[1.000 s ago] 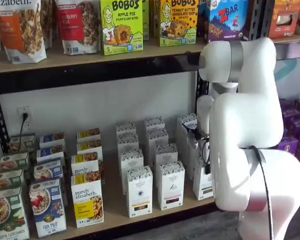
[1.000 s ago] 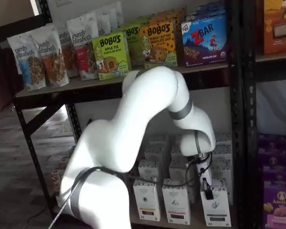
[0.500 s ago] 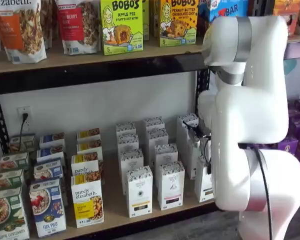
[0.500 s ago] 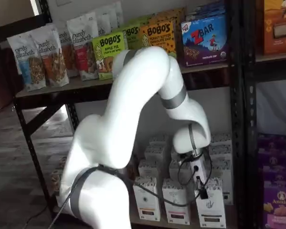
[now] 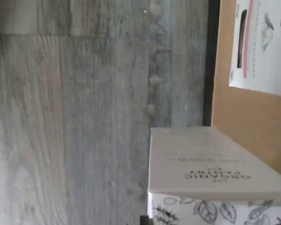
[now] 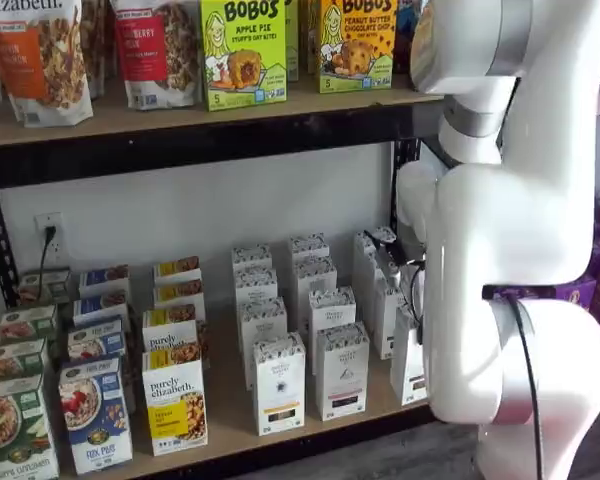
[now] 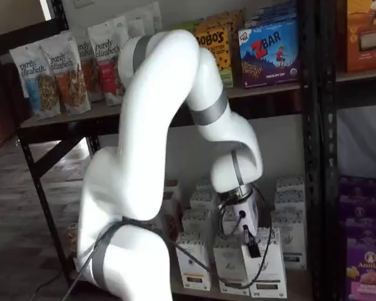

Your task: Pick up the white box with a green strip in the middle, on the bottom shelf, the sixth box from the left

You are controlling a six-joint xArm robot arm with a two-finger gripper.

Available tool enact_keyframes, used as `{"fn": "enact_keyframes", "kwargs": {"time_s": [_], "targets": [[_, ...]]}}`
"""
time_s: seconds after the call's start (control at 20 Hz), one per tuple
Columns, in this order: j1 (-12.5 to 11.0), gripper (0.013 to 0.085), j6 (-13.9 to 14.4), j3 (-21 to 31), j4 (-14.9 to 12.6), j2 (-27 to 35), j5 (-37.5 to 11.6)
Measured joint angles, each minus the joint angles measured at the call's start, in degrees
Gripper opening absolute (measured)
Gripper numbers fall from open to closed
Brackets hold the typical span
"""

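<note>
A shop-like setting: black metal rack [image 6: 180,140] shelving is displaying rows of packaged snack boxes [image 6: 242,50] and granola bags [image 7: 47,75].

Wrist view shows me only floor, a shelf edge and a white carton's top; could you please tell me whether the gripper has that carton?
Observer: Yes, in a shelf view the gripper is shut on the top of the white box.
Operator: Thank you. Is it held straight?
Observer: No, it leans, while the neighbouring white cartons stand upright on the bottom shelf.
Operator: Does the arm block anything?
Observer: In a shelf view the arm hides part of the box.
</note>
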Motion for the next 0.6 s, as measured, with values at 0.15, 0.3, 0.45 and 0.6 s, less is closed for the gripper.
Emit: {"fn": "enact_keyframes", "kwargs": {"time_s": [0.15, 0.3, 0.45, 0.6], "targets": [[1.0, 0.0530, -0.2, 3.7, 1.2, -4.3, 0.2], [1.6, 0.0530, 1.5, 7.1, -0.1, -8.6, 0.3], [2.0, 0.0530, 2.1, 10.0, -0.6, -12.7, 1.4], [2.1, 0.0530, 1.1, 11.7, 0.5, -15.4, 2.4]]}}
